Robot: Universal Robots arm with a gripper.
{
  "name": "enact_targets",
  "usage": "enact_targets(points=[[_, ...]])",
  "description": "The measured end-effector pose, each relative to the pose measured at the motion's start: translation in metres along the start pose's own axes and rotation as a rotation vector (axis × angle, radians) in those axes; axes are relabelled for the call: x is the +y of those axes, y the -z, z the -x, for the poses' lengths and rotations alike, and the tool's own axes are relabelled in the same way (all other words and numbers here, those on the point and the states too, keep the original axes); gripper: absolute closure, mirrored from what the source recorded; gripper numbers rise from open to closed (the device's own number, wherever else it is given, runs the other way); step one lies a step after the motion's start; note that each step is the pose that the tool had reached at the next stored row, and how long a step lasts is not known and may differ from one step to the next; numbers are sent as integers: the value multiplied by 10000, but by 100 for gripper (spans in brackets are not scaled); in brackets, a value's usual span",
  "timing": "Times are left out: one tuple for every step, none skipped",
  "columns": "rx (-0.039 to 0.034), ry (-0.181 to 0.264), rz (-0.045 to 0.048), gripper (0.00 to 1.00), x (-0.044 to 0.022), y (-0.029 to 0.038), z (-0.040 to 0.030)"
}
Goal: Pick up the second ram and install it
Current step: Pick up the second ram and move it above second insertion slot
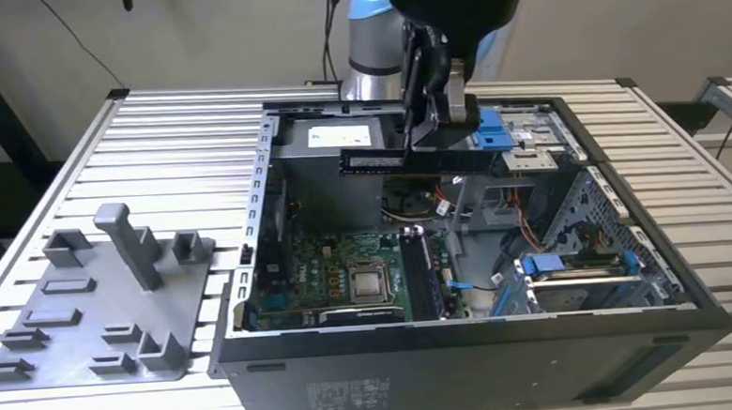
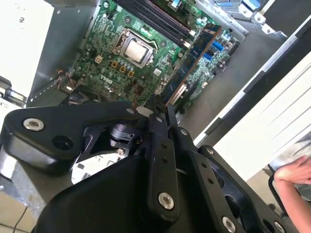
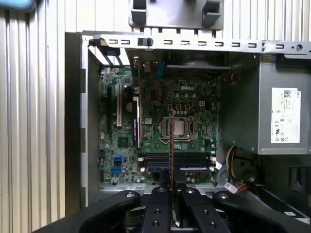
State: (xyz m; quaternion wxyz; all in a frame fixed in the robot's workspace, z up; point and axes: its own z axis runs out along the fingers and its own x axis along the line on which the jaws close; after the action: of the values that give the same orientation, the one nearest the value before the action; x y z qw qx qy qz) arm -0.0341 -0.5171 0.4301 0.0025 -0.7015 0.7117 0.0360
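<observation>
Computer case [image 1: 475, 368] lies open on the slatted table [image 1: 175, 149], toward its near edge. Grey holder tray [image 1: 84, 337] sits at the table's near corner on the exterior view's left. Inside the case: motherboard [image 1: 331, 263] with CPU [image 1: 370, 283], memory slots [image 3: 180, 160], power supply [image 1: 337, 136] at the far wall. Above the case's far half hangs the gripper [image 1: 437, 154], jaws closed flat on the second ram [image 1: 382, 159], gripped about mid-length, on edge, clear of the board. Stick likely light, stiff, thin, and fragile at chips and contacts. Best hold is on the flat faces, away from the contact edge.
</observation>
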Motion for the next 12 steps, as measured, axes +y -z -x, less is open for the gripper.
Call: enact_targets(points=[[3,1,-4,86,-1,-4,0],[2,0,-10,86,-3,-9,0],[1,1,-15,86,-9,-15,-1],[0,2,-19,86,-18,-21,-1],[1,1,-22,86,-31,-25,-1],[-1,1,-24,86,-47,-29,-1],[-1,2,-26,86,-69,-33,0],[-1,1,-27,86,-100,-35,0],[-1,1,-27,86,-131,-37,1],[0,1,-27,86,-164,-38,1],[0,1,-27,86,-191,-39,1],[1,2,-27,86,-218,-38,2]])
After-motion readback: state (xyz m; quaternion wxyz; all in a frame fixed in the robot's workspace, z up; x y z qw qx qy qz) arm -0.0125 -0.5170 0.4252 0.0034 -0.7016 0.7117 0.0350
